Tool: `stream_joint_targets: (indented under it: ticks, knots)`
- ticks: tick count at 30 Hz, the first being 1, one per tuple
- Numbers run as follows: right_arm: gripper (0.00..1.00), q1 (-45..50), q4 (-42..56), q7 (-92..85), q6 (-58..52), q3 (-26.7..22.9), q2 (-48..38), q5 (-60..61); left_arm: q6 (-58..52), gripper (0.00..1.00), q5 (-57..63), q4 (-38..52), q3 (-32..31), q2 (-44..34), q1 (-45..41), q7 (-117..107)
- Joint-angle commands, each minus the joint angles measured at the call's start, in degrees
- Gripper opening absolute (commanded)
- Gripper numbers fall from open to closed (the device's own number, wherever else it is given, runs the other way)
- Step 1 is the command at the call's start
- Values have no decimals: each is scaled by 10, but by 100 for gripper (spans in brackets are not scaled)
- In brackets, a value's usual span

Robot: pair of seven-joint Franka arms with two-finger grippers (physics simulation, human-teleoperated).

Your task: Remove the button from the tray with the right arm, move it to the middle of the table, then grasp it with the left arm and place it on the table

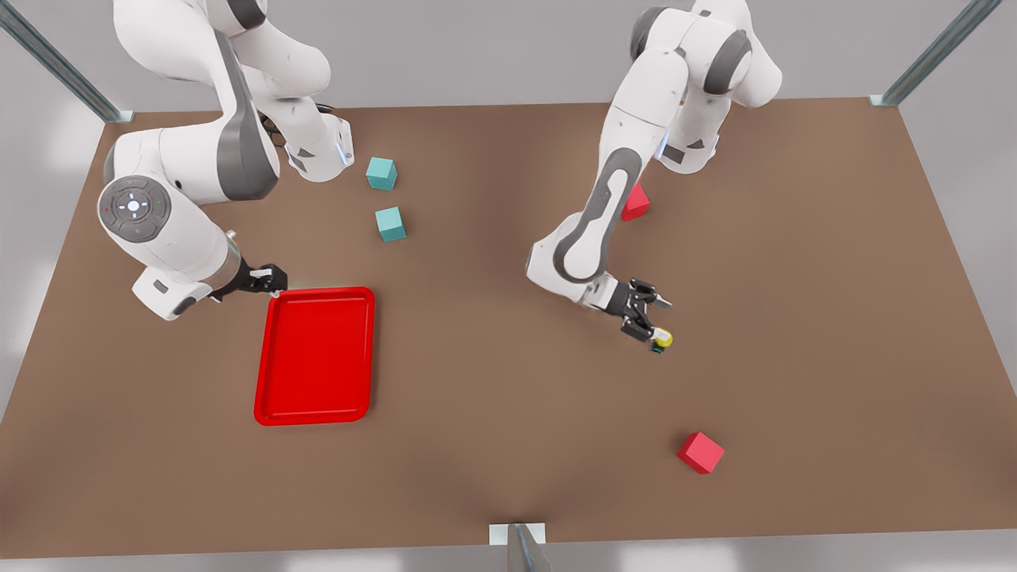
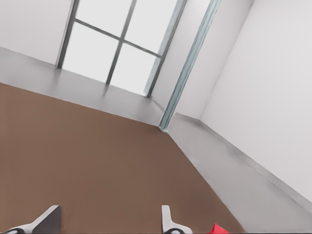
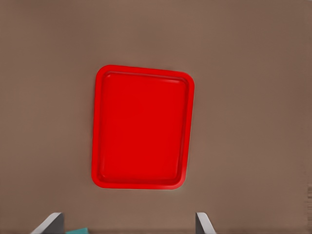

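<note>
Button: seemingly down on table, just beside left gripper, well apart from tray; left fingers spread, holding nothing; right gripper waits by tray's corner, fingers apart; step: probably release; next: lift away without nudging button.

Far red cube half hidden behind arm; button tiny, details unclear.

Two teal cubes toward the front view's upper left, one behind the other, near each other but apart. One red cube alone low on the front view's right. Another red cube farther back, partly hidden. Metal frame posts at the corners.
</note>
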Motion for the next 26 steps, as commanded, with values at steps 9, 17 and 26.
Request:
stream_joint_targets:
  ticks: [9,17,26]
  knots:
    - [100,3,0,5,102,-1,54,-24,-197,100,-556,283,-63,-241,378,1692]
    - [100,0,0,6,105,-1,57,1,-109,100,-556,155,-63,-320,363,1692]
    - [100,1,-3,6,112,-1,57,2,-112,100,-556,153,-63,-320,362,1693]
